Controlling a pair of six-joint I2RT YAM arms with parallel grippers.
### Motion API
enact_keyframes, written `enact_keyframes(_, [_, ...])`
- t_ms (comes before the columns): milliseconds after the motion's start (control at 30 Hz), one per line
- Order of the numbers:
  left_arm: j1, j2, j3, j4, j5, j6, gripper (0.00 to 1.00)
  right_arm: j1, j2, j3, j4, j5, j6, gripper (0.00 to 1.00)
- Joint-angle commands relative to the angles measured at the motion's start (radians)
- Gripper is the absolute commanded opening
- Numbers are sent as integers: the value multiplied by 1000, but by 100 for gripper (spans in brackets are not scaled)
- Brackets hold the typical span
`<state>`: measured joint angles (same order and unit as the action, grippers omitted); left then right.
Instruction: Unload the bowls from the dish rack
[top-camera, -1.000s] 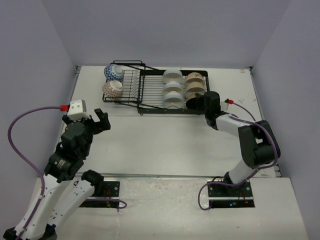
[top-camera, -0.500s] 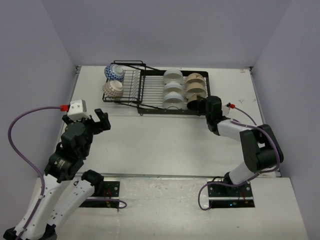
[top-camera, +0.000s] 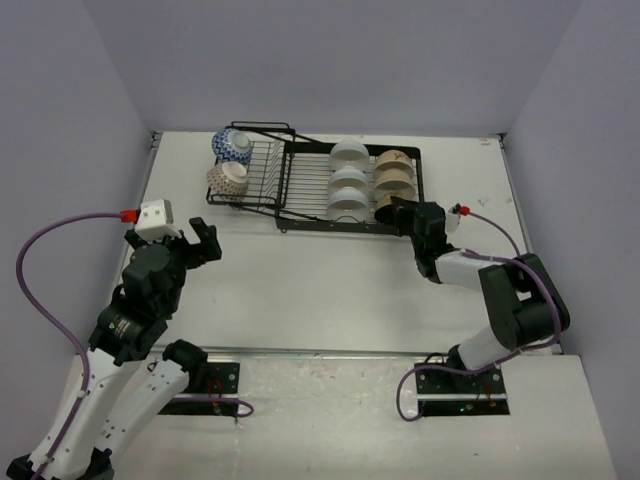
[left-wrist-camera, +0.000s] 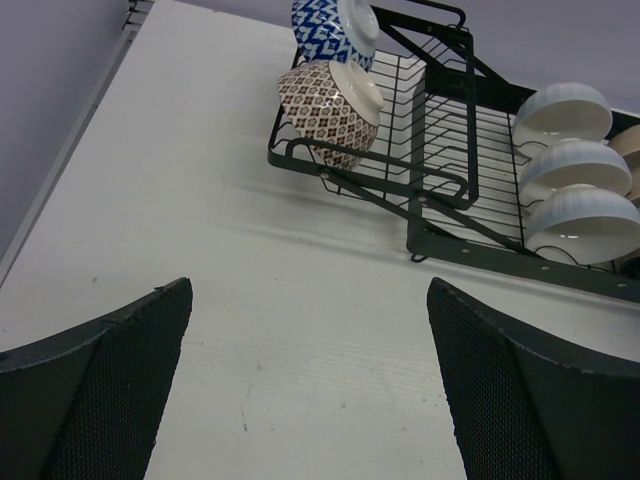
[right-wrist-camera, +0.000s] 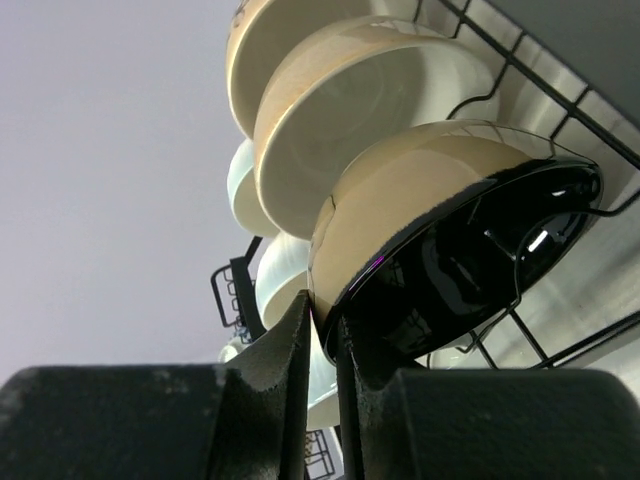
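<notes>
The black wire dish rack (top-camera: 300, 185) stands at the back of the table. It holds three white bowls (top-camera: 348, 178) and a column of tan bowls (top-camera: 393, 170). A blue-and-white bowl (top-camera: 230, 145) and a reddish-brown patterned bowl (top-camera: 226, 180) rest on its left section. My right gripper (top-camera: 397, 211) is shut on the rim of the nearest tan bowl with a dark glossy band (right-wrist-camera: 400, 200). In the right wrist view the right gripper (right-wrist-camera: 325, 320) pinches that rim, and the bowl still rests in the rack wires (right-wrist-camera: 590, 110). My left gripper (top-camera: 190, 243) is open and empty above bare table (left-wrist-camera: 310, 400).
The left wrist view shows the rack (left-wrist-camera: 450, 150), the blue bowl (left-wrist-camera: 325, 25), the brown patterned bowl (left-wrist-camera: 325, 105) and the white bowls (left-wrist-camera: 570, 165). Grey walls close the table on three sides. White tabletop lies between the rack and the arm bases.
My right gripper has drawn back toward the near side while gripping the dark-banded bowl. The rack has shifted slightly to the right. The left arm has not moved.
</notes>
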<state>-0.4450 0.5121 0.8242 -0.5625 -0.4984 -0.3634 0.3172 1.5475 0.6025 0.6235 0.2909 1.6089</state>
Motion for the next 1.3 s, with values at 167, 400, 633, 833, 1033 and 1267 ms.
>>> enact_keyframes(167, [8,5,-3,49,14,15,100,-9,71,-21,566,-44,-167,0])
enact_keyframes(400, [8,3,-5,52,18,17,100,-9,109,-49,771,-76,-231,0])
enact_keyframes(633, [8,5,-5,52,20,18,100,-9,-6,-75,691,-61,-268,0])
enact_keyframes(833, [8,5,-4,52,18,18,100,-9,-146,-69,496,-122,-286,0])
enact_keyframes(1033, [8,3,-5,52,18,18,100,75,-334,205,-186,-182,-597,0])
enact_keyframes(1267, [25,3,-2,49,8,15,100,333,-278,551,-931,-179,-1134,0])
